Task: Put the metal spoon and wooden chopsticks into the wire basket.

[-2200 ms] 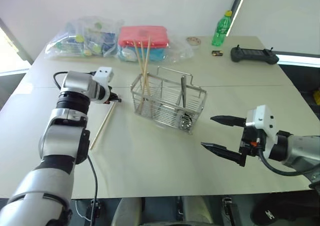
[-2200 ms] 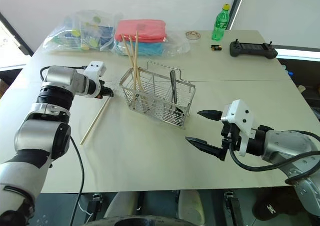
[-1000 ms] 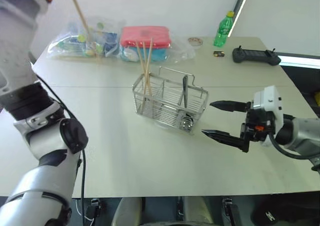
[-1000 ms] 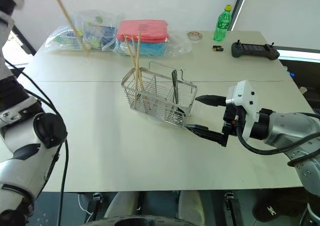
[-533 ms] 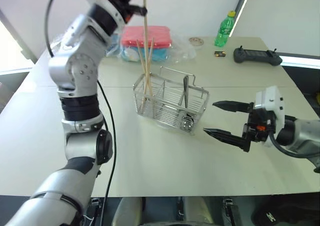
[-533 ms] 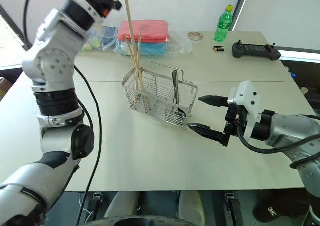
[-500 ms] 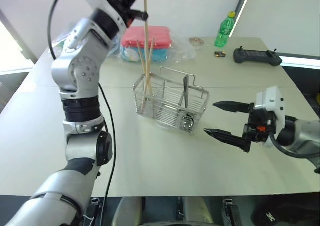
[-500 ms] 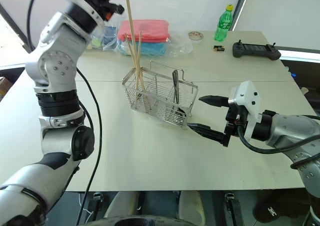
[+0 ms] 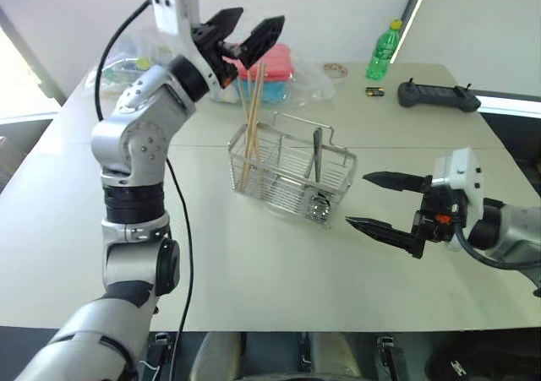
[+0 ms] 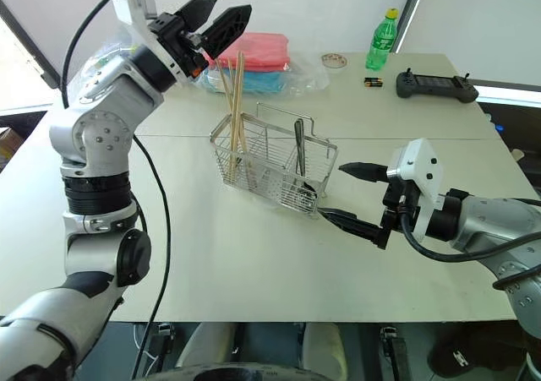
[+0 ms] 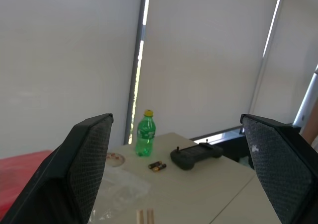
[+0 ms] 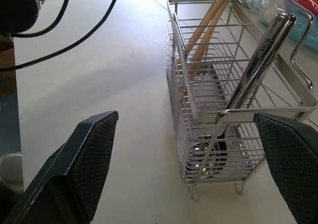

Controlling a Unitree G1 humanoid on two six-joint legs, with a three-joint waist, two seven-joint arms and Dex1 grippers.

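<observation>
The wire basket [image 9: 331, 176] stands mid-table. The wooden chopsticks [image 9: 250, 119] lean upright in its left compartment, their tops showing in the left wrist view [image 11: 144, 215]. The metal spoon [image 9: 316, 153] stands in the right compartment, handle up, and its handle [image 12: 263, 55] is plain in the right wrist view. My left gripper [image 9: 262, 14] hangs open above and behind the chopstick tops, nothing between its fingers. My right gripper [image 9: 355, 199] is open just right of the basket, pointing at it and empty.
At the table's far side lie a red-lidded box [image 9: 275, 60] in a clear bag, more plastic bags [image 9: 127, 64], a green bottle [image 9: 382, 50], two batteries [image 9: 375, 91] and a black controller [image 9: 438, 96]. Bare tabletop surrounds the basket.
My left gripper, shut on a chopstick held upright over the basket half a second ago, has opened. That chopstick now stands in the basket with the others. The right gripper has kept still.
</observation>
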